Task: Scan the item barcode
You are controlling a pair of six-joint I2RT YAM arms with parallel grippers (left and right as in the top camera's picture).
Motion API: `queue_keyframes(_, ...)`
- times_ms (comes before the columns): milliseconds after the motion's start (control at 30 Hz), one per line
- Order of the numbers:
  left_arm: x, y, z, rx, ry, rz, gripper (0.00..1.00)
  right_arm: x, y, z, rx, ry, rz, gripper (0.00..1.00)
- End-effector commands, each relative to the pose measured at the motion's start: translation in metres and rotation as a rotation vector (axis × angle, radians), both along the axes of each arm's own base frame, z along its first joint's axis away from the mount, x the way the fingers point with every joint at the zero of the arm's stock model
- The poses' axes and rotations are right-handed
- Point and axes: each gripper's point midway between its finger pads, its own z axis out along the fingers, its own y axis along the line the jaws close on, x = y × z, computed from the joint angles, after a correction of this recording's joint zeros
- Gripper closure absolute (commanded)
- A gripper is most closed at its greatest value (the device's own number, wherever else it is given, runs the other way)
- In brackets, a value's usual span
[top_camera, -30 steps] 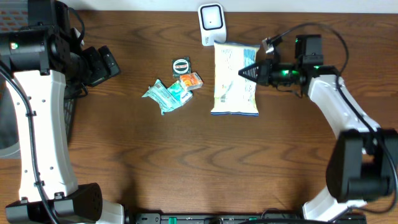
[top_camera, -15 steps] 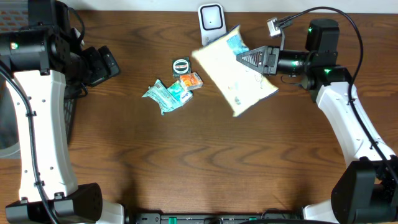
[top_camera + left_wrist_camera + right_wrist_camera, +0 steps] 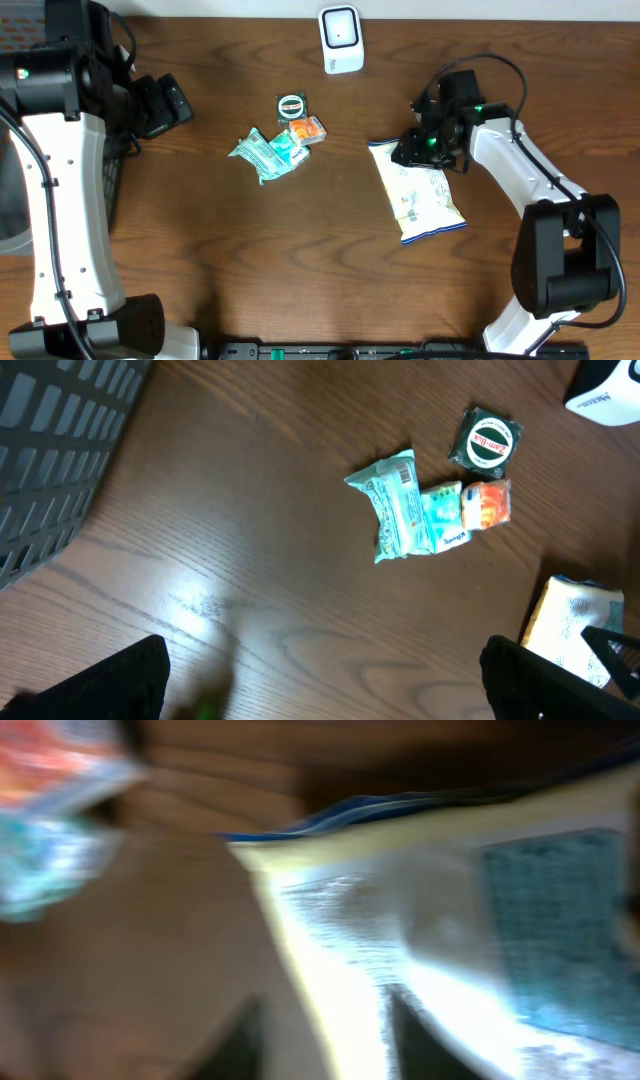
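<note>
The item, a pale yellow and white snack bag (image 3: 418, 195), lies flat on the table right of centre, and its corner shows in the left wrist view (image 3: 568, 628). My right gripper (image 3: 408, 152) is low at the bag's far edge. In the blurred right wrist view its fingers (image 3: 325, 1025) stand apart, astride the bag's edge (image 3: 420, 910), so it is open. The white barcode scanner (image 3: 341, 40) stands at the table's back edge. My left gripper (image 3: 176, 100) hovers at the far left, open wide (image 3: 325, 695) with nothing between its fingers.
A square dark green packet with a round label, an orange packet (image 3: 311, 128) and a teal packet (image 3: 264, 152) lie together left of centre. A dark mesh basket (image 3: 55, 450) sits off the table's left side.
The bag was held up in front of the scanner; it now lies on the table nearer the front. My right gripper came down with it and its jaws have parted. The left arm is unchanged.
</note>
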Motion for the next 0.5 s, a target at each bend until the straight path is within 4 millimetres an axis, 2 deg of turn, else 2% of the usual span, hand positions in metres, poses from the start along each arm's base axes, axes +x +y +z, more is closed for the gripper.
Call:
queue_keyframes(0, -0.002, 0.002, 0.005, 0.007, -0.013, 0.002, 0.02, 0.008, -0.032, 0.005, -0.135, -0.053, 0.013, 0.09)
queue_keyframes(133, -0.002, 0.002, 0.005, 0.007, -0.013, 0.002, 0.02, 0.014, -0.058, 0.026, -0.141, -0.034, -0.046, 0.03)
queue_keyframes(233, -0.002, 0.002, 0.005, 0.007, -0.013, 0.002, 0.02, 0.012, -0.068, 0.029, -0.141, -0.027, -0.029, 0.01)
queue_keyframes(400, -0.002, 0.002, 0.005, 0.007, -0.013, 0.002, 0.02, -0.008, -0.074, 0.008, -0.146, 0.04, -0.018, 0.01)
queue_keyframes(467, -0.002, 0.002, 0.005, 0.007, -0.013, 0.002, 0.02, -0.02, -0.062, -0.006, -0.093, 0.06, 0.027, 0.01)
